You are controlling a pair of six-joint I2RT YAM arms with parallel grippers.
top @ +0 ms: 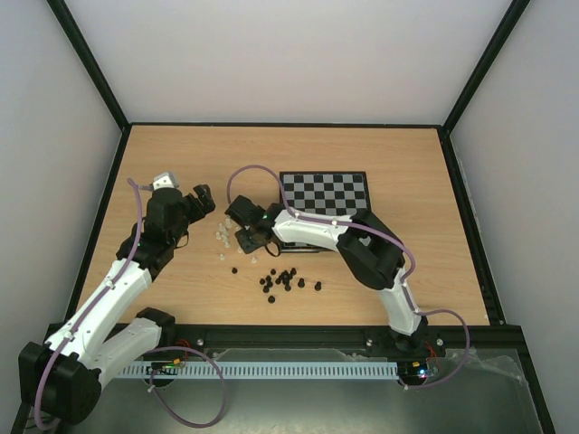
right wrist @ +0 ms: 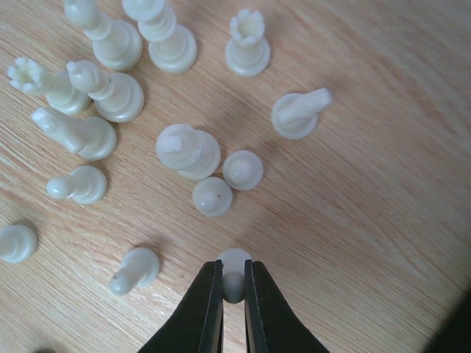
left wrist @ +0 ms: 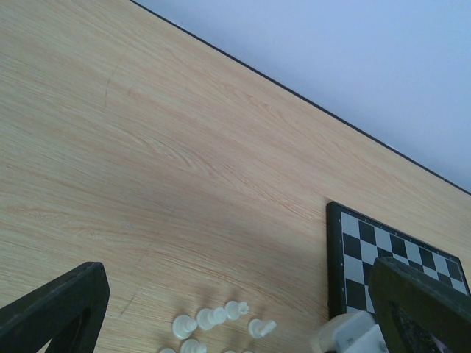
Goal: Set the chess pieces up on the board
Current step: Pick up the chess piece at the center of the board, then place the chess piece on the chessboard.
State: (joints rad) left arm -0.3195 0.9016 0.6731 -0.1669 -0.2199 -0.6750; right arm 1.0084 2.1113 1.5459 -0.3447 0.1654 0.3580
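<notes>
Pawn [right wrist: 235, 257], perhaps, half-hidden in right hand [right wrist: 232, 276]

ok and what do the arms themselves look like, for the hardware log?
Both alike: left arm and right arm have white links, black joints and black bases. A lavender cable loops along each. The left gripper and right gripper have black fingers, tapered on the right. A light grey block sits at the left wrist.

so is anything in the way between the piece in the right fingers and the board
Nothing visible does. The right fingers grip a white piece, and no piece shows between it and the board. The other white pieces lie on the side away from the board, the black pieces nearer the arm bases.
</notes>
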